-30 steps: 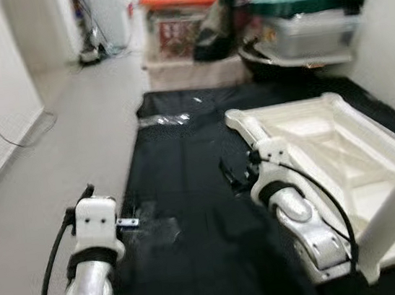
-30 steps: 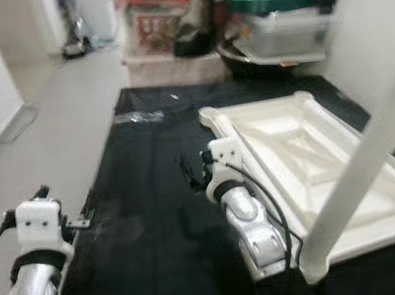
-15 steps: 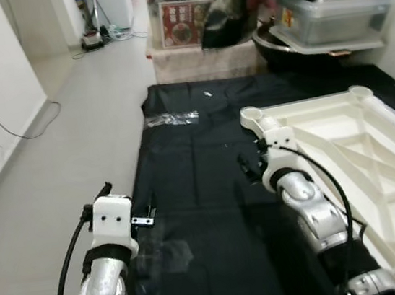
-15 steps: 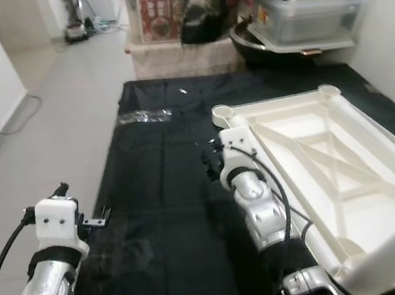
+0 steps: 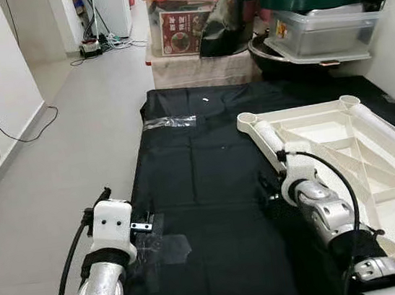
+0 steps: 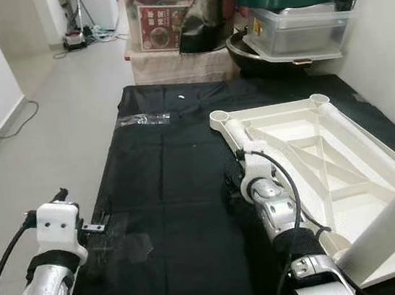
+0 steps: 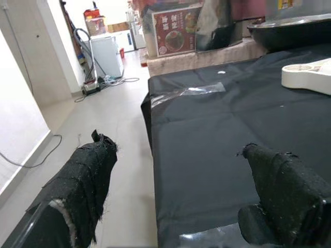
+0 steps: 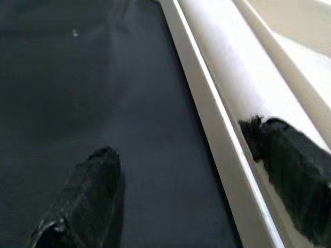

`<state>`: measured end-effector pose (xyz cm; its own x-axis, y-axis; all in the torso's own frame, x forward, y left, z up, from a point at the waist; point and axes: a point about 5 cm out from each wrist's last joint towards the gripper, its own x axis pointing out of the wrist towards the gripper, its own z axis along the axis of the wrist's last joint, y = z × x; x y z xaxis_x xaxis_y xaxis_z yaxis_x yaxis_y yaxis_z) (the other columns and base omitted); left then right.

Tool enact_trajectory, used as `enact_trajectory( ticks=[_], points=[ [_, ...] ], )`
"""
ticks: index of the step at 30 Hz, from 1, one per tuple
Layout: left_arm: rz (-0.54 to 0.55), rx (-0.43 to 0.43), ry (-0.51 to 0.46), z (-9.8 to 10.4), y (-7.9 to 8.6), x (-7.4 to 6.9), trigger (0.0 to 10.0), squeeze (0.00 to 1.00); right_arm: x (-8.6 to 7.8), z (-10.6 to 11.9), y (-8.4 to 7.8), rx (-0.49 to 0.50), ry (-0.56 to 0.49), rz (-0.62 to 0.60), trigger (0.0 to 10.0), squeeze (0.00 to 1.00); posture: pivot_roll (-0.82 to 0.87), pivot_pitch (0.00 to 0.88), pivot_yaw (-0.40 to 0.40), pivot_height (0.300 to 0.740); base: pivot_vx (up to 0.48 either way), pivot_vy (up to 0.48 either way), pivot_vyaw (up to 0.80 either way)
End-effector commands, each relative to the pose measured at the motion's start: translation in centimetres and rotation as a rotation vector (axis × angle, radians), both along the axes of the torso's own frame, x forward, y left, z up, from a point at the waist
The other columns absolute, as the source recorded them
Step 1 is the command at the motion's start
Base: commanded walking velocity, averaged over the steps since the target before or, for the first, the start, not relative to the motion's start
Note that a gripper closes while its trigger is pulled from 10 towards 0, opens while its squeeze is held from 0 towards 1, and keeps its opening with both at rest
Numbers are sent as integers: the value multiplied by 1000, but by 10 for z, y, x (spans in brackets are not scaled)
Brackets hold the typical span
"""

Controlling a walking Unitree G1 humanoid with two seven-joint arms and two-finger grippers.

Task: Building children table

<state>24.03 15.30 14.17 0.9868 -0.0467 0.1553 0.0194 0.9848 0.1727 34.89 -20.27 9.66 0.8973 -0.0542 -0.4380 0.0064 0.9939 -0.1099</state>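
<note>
The white plastic table top lies upside down on a black mat, with round leg sockets at its far corners. A white leg slants up at the near right. My right gripper is low at the table's left rim and open. In the right wrist view one of its fingers is over the mat and the other over the rounded white rim. My left gripper is open with nothing between its fingers, above the mat's left edge.
A clear plastic bag lies at the mat's far left, and another clear sheet lies near my left arm. Stacked boxes, a black basin and a green-lidded tub line the back. Bare floor and a cable lie to the left.
The camera has shifted and the picture has sharpened. My right gripper has come down and moved right, to the table's left rim. The left arm holds its place.
</note>
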Motion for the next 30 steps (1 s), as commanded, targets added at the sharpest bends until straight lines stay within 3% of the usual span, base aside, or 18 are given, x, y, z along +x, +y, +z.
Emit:
enact_trajectory(
  ticks=[1,7,8,9,10,11,12,13,14,15,19,21,22,24,25,27,30],
  points=[
    [-3,7,8,-2,-2,1,10000,0,-5,-9,-13,12,51,-56,10000,0,80,0,-91,740,0,0,0],
    [9,19,16,-4,4,-2,10000,0,-4,-13,-21,47,83,-88,10000,0,79,0,-90,740,0,0,0],
    [9,23,18,-5,5,-1,10000,0,-2,-13,-17,63,91,-35,9176,0,82,0,-93,740,0,0,0],
    [9,23,18,-5,5,-1,10000,0,-2,-13,-17,63,91,-35,9176,0,82,0,-93,740,0,0,0],
    [9,25,20,-6,5,0,10000,0,-2,-15,-12,67,106,18,8314,0,75,0,-90,740,0,0,0],
    [9,25,21,-6,3,1,10000,0,-4,-18,-7,79,132,57,8235,0,78,0,-90,740,0,0,0],
    [7,24,20,-6,2,2,10000,0,-6,-22,-3,95,162,80,7294,0,78,0,-90,740,0,0,0],
    [7,24,20,-6,2,2,10000,0,-6,-22,-3,95,162,80,7294,0,78,0,-90,740,0,0,0],
    [3,22,19,-5,1,3,10000,0,-7,-25,-2,114,187,92,3059,0,84,0,-94,740,0,0,0],
    [-3,22,20,-5,-1,2,10000,0,-11,-32,0,145,226,110,0,0,88,0,-95,740,0,0,0],
    [-10,30,25,-7,-1,1,10000,0,-16,-41,2,168,271,151,0,0,90,0,-95,740,0,0,0],
    [-2,31,25,-6,2,1,10000,0,-24,-49,0,127,296,269,0,0,91,0,-100,740,0,0,0],
    [-2,31,25,-6,2,1,10000,0,-24,-49,0,127,296,269,0,0,91,0,-100,740,0,0,0],
    [-1,35,28,-7,3,2,10000,0,-28,-45,5,39,260,497,0,0,79,0,-95,740,0,0,0],
    [-1,35,28,-7,3,2,10000,0,-28,-45,5,39,260,497,0,0,79,0,-95,740,0,0,0],
    [4,39,33,-10,3,4,10000,0,-34,-39,12,-44,218,717,0,0,77,0,-98,740,0,0,0],
    [5,34,31,-9,3,5,10000,0,-38,-35,16,-77,194,813,0,0,78,0,-98,740,0,0,0]
  ],
)
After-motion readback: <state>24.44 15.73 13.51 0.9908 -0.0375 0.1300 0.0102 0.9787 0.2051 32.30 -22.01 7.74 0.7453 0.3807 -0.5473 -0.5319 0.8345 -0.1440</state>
